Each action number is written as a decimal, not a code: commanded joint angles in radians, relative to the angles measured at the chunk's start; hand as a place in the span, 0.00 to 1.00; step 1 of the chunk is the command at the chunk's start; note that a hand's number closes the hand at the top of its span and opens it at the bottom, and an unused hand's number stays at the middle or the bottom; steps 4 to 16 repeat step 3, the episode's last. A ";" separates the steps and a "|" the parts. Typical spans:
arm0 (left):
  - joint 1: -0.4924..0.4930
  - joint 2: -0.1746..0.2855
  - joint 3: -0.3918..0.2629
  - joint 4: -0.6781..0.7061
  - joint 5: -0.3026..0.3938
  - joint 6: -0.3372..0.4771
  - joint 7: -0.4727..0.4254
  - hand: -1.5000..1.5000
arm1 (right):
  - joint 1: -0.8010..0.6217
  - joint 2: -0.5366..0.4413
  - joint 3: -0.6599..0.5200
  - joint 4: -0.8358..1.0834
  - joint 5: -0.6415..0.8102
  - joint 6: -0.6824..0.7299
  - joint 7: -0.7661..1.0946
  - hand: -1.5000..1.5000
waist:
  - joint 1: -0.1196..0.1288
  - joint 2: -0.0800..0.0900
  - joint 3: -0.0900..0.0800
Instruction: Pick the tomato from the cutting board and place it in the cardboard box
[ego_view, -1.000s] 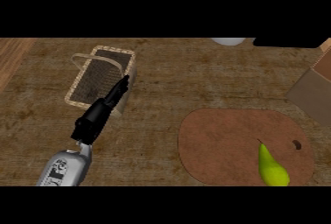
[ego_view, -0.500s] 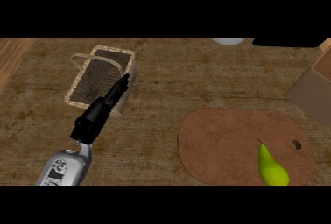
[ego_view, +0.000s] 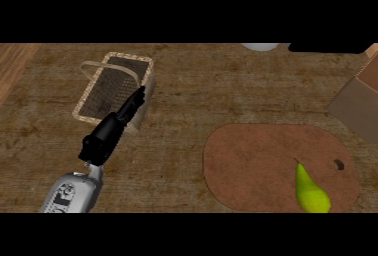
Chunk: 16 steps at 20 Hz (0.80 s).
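From up here I have only my left hand (ego_view: 111, 134) on screen. It comes in from the lower left on its grey forearm (ego_view: 74, 192), which the bottom edge cuts off. The fingers (ego_view: 134, 102) are laid out straight and close together, with nothing in them. Their tips reach the near right side of the basket (ego_view: 107, 92), but I cannot tell whether they touch the wicker or hover just over it. They hide part of that wall.

The fruit (ego_view: 311, 191) I am after lies on the board (ego_view: 266, 150), near its lower right edge and just below the small hole (ego_view: 338, 163). It looks yellow-green and pear-shaped, narrow end pointing up. Its lower end runs to the bottom of the view, so I cannot see all of it. It is well apart from my hand.

The box (ego_view: 359, 100) shows only as a slanted corner at the right edge, just beyond the board, and I cannot see its opening. At the top of the counter (ego_view: 221, 90), a pale round thing (ego_view: 260, 46) and a dark shape (ego_view: 328, 47) are both cropped too far to identify.
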 joint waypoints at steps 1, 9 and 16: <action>-0.033 0.004 0.012 -0.019 0.011 -0.007 0.022 0.50 | -0.038 0.005 -0.083 0.093 -0.123 0.264 -0.028 0.00 | 0.010 0.006 0.003; 0.001 -0.014 -0.006 0.000 -0.001 0.005 -0.007 0.50 | -0.059 -0.030 -0.113 0.124 -0.165 0.324 0.025 0.00 | 0.008 0.007 0.002; 0.001 -0.014 -0.006 0.000 -0.001 0.005 -0.007 0.50 | -0.059 -0.030 -0.113 0.124 -0.165 0.324 0.025 0.00 | 0.008 0.007 0.002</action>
